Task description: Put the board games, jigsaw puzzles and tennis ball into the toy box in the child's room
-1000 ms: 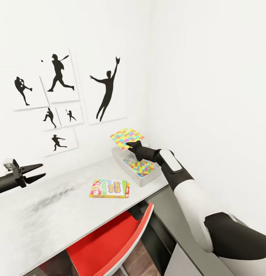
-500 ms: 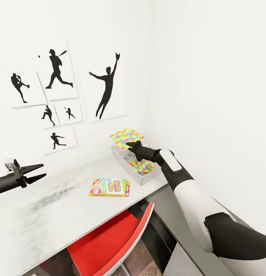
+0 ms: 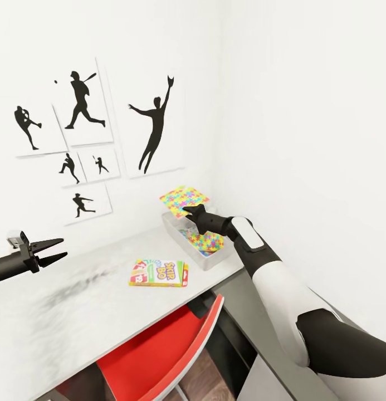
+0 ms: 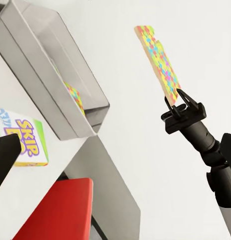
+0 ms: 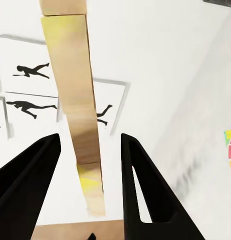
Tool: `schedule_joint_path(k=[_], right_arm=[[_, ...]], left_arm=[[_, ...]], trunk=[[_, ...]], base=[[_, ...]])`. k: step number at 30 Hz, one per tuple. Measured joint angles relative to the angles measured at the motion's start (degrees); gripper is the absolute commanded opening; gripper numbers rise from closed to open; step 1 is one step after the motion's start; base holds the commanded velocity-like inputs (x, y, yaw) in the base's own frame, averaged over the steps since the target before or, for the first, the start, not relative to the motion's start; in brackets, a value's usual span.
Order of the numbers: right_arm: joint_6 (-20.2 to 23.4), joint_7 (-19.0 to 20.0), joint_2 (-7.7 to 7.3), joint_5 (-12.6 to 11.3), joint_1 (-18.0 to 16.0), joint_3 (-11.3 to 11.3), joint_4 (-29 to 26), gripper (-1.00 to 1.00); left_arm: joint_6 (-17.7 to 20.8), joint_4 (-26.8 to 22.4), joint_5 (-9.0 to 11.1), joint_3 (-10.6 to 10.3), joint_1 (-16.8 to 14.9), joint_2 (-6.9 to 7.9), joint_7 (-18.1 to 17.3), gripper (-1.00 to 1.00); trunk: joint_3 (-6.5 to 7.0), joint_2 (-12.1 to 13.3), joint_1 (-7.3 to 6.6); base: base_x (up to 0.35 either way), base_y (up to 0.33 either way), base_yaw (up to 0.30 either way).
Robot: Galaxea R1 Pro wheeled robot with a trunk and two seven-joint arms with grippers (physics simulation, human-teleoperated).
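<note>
Left gripper (image 3: pixel 54 250) hovers over bench (image 3: pixel 76 301), jaws spread, well left of toy box (image 3: pixel 206 257). Board game (image 3: pixel 158 273) lies just left of box. One puzzle (image 3: pixel 206 241) inside; right gripper (image 3: pixel 188 212) pinches second puzzle (image 3: pixel 183 199) above box.

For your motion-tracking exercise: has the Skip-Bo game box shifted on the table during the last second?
No. The Skip-Bo game box keeps its place beside the toy box on the table; only the camera shifted slightly.

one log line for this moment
right gripper: holds jigsaw puzzle over toy box | left gripper: open, idle | board game: on table
</note>
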Motion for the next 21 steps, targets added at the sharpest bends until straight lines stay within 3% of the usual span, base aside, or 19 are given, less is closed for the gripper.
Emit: schedule_joint_path(k=[21], right_arm=[[0.4,-0.4,0.0,0.2,0.0,-0.1,0.2,-1.0]], left_arm=[[0.0,0.0,0.0,0.0,0.0,-0.26,0.0,1.0]], trunk=[[-1.61,0.0,0.01]], base=[[0.025,0.0,0.0]])
